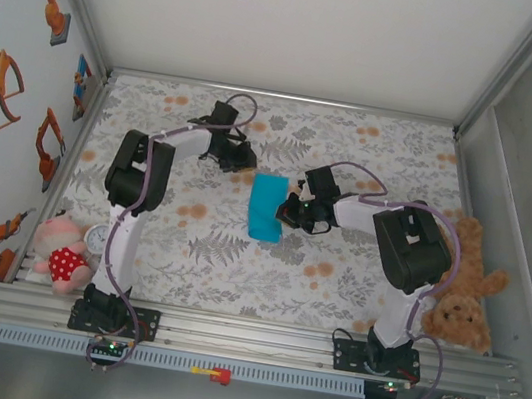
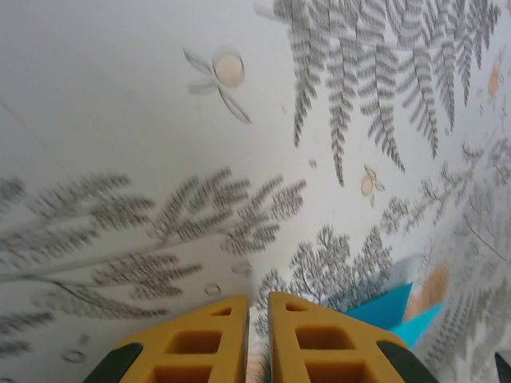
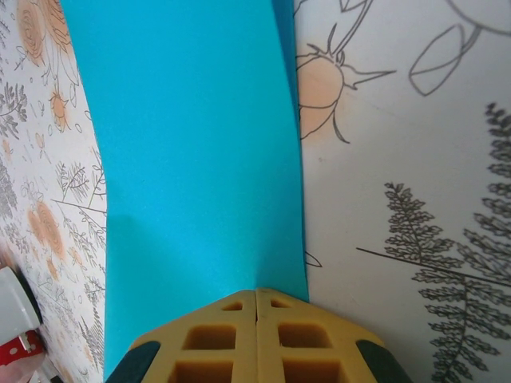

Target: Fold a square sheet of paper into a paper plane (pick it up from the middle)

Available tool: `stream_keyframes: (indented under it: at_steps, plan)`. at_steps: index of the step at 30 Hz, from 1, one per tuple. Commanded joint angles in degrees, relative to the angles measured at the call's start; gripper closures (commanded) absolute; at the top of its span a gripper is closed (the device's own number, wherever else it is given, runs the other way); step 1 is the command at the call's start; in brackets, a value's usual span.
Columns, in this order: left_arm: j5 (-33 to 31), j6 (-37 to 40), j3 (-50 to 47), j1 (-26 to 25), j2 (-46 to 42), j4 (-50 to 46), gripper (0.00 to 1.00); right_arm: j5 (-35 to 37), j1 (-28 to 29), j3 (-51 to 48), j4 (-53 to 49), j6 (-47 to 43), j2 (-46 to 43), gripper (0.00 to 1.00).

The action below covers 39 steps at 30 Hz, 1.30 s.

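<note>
The square sheet of paper (image 1: 267, 208) lies mid-table on the floral cloth as a narrow turquoise rectangle, seemingly folded over. My right gripper (image 1: 291, 209) is at its right edge. In the right wrist view the gripper (image 3: 255, 291) is shut, its yellow fingertips (image 3: 231, 307) set down on the sheet (image 3: 192, 159), which runs on straight ahead of them. My left gripper (image 1: 242, 160) hovers just beyond the sheet's far left corner. It (image 2: 258, 299) is shut to a thin slit over bare cloth, holding nothing, with a blue paper corner (image 2: 383, 307) to its right.
A pink plush doll (image 1: 63, 253) and a small white clock (image 1: 98, 237) sit at the near left edge. A brown teddy bear (image 1: 464, 292) leans at the right edge. Enclosure walls ring the floral tablecloth (image 1: 376, 146).
</note>
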Motion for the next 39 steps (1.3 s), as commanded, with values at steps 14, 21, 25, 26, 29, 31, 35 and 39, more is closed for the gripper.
stream_keyframes:
  at_steps: [14,21,25,26,29,31,35,39]
  plan:
    - [2.86,-6.44,-13.31,-4.51,-10.97,9.09,0.84,10.56,-0.78,-3.12,-16.04,-1.5,5.99,1.0]
    - [1.23,-6.68,-12.69,-6.15,-7.12,9.35,0.85,10.67,-0.78,-3.25,-16.04,-1.58,6.36,1.0]
    - [-2.73,-6.44,-10.34,-5.23,-4.66,8.34,0.86,11.13,-0.74,-3.69,-15.96,-1.66,6.39,1.0]
    - [-3.68,-6.42,-9.85,-4.73,-4.03,8.34,0.86,11.18,-0.77,-3.68,-15.86,-1.58,6.53,1.0]
    - [-3.88,-7.29,-8.73,-3.06,-1.89,9.49,0.86,11.18,-0.78,-3.74,-15.87,-1.6,6.78,1.0]
    - [-4.22,-7.25,-7.68,-2.1,-0.62,9.18,0.86,11.26,-0.78,-3.82,-15.89,-1.58,6.8,1.0]
    - [-5.76,-5.84,-3.95,-0.2,1.22,5.97,0.86,11.26,-0.78,-3.74,-15.89,-1.63,6.71,1.0]
    - [-6.32,-3.65,0.31,0.83,0.2,1.18,0.86,11.26,-0.78,-3.63,-16.02,-1.56,6.46,1.0]
